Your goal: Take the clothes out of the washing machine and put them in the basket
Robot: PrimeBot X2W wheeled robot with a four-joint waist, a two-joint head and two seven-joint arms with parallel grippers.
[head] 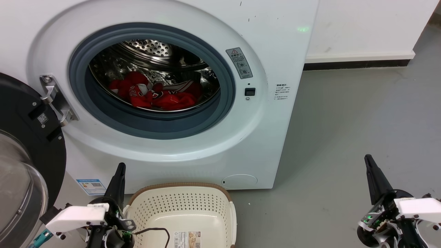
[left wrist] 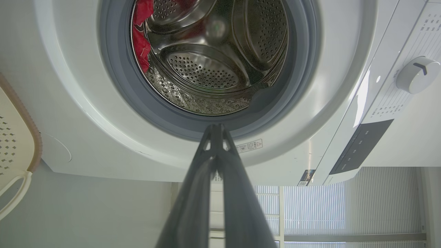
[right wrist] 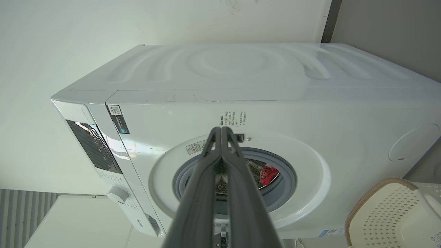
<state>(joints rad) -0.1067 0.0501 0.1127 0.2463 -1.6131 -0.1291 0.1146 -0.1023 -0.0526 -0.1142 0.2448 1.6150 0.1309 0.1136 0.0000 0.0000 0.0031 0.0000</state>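
Observation:
Red clothes [head: 156, 93] with white trim lie bunched at the bottom of the steel drum of the white washing machine [head: 262, 137], whose porthole stands uncovered. In the wrist views the clothes [left wrist: 141, 38] [right wrist: 268, 174] show as a red patch inside the drum. The cream basket [head: 179, 210] with a brown rim sits on the floor right below the porthole, with nothing in it but a paper label. My left gripper [head: 120, 168] is shut, low at the left beside the basket. My right gripper [head: 368, 160] is shut too, low at the far right over the floor.
The washer's black-framed glass door [head: 24, 179] hangs open at the left, close to my left arm. Grey floor [head: 344, 131] stretches to the right of the machine, up to a white wall with a dark skirting. A thin black cable runs from my left arm in front of the basket's left part.

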